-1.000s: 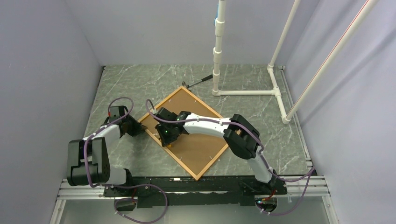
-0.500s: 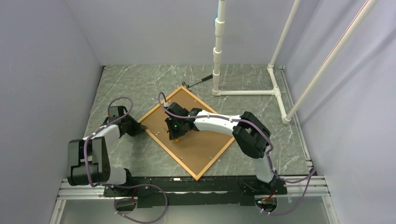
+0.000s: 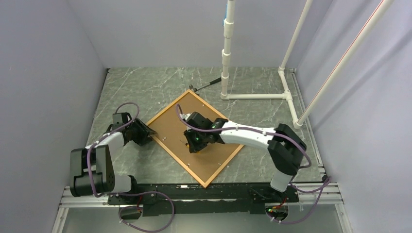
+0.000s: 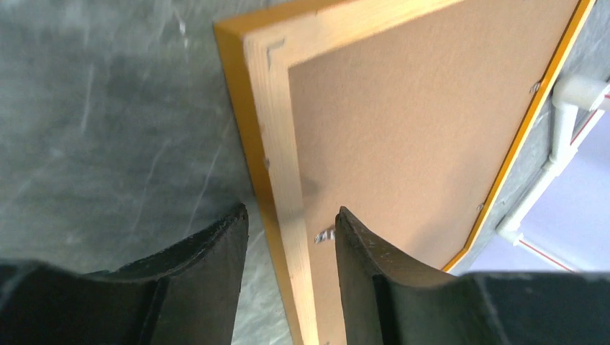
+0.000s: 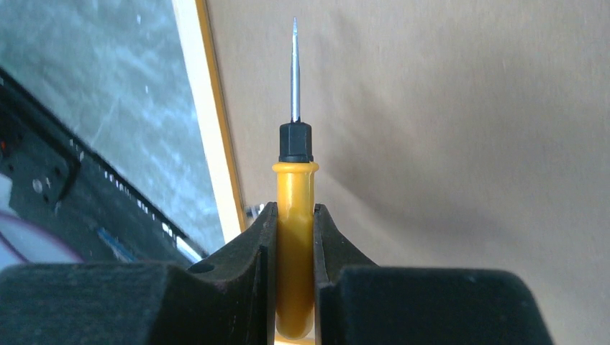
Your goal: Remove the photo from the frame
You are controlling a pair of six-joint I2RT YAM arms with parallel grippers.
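Note:
The frame (image 3: 168,109) lies back up on the table as a diamond, a thin orange border round the photo's brown board back (image 3: 187,112). The print side is hidden. In the left wrist view my left gripper (image 4: 290,224) is open and straddles the frame's left edge (image 4: 277,144), with a gap on each side. From above, the left gripper (image 3: 142,132) sits at that left corner. My right gripper (image 5: 295,215) is shut on a small screwdriver (image 5: 295,194) with an orange handle. Its thin tip points across the board (image 5: 446,144). From above, the right gripper (image 3: 193,144) hovers over the board's middle.
A white pipe stand (image 3: 252,95) rises at the back right. A dark tool (image 3: 206,83) lies behind the frame's far corner. A small metal tab (image 4: 325,234) sticks out at the frame's inner edge. Grey walls close in both sides; a black rail (image 3: 194,191) runs along the near edge.
My left gripper has opened at the frame's left corner. The right arm has carried the screwdriver rightward, from the frame's left edge to over the board's middle.

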